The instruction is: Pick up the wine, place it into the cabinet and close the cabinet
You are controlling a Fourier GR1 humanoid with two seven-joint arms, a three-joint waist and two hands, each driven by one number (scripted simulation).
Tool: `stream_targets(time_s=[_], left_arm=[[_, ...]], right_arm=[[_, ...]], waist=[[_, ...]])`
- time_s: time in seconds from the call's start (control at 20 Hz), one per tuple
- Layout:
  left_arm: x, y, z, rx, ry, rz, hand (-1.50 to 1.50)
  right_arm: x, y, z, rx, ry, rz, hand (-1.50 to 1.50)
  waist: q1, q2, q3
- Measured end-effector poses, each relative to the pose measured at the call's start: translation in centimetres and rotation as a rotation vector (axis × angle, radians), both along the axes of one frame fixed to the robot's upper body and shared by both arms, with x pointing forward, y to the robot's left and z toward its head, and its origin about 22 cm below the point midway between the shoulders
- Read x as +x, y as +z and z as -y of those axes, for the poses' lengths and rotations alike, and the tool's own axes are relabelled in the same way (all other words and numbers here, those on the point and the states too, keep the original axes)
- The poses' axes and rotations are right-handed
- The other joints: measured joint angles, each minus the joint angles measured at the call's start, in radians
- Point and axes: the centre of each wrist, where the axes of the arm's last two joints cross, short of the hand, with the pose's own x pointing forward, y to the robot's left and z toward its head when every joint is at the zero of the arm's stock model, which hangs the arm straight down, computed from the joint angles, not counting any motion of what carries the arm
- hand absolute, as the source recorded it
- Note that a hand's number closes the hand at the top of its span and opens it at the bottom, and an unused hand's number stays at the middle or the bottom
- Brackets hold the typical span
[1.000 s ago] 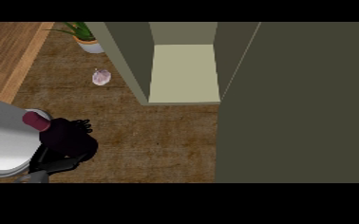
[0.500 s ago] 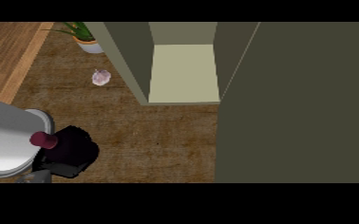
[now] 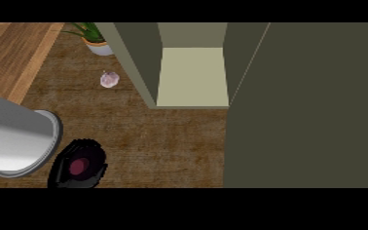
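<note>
Dark rough-grained wooden counter (image 3: 165, 141), matt olive cabinet (image 3: 302, 102), smooth grey forearm (image 3: 22, 136)

The left robot hand (image 3: 61, 173) curls round the wine (image 3: 79, 165), hiding all but its dark red top. Its forearm (image 3: 22, 141) is cut by the left edge, the plant (image 3: 90, 31) by the top. The pale thing (image 3: 109, 79) nearby is too small to tell.

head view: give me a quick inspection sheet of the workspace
surface: brown wooden counter
job's things: wine seen from above at lower left, held, not yet in the cabinet; cabinet open, its door swung out at right
clutter: potted plant and small pinkish object, both left of the cabinet
hands: left hand curled round the wine; right hand not in view
cables: nothing seen
surroundings: lighter wood strip along the left edge
</note>
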Motion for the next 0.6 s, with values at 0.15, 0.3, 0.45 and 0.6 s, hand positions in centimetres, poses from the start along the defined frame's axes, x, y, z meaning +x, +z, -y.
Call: stream_targets(time_s=[0.15, 0.3, 0.45, 0.6], left_arm=[[-0.6, -0.2, 1.0, -0.014, 0.037, 0.026, 1.50], [-1.3, -0.4, 2.4, -0.037, 0.036, 0.049, 1.50], [-1.9, -0.3, 3.8, -0.062, -0.008, 0.049, 1.50], [-2.4, 0.6, 4.9, -0.101, -0.036, 0.068, 1.50]], right_arm=[[0.4, -0.4, 0.1, -0.001, -0.005, -0.004, -1.50], [0.3, -0.3, 0.1, -0.002, -0.005, 0.000, -1.50], [0.4, -0.7, 0.1, 0.000, -0.007, -0.006, -1.50], [0.4, -1.1, 0.1, 0.009, -0.011, -0.005, -1.50]], waist=[[0.003, 0.000, 0.001], [0.004, 0.000, 0.001], [0.005, 0.001, -0.001], [0.006, 0.004, -0.006]])
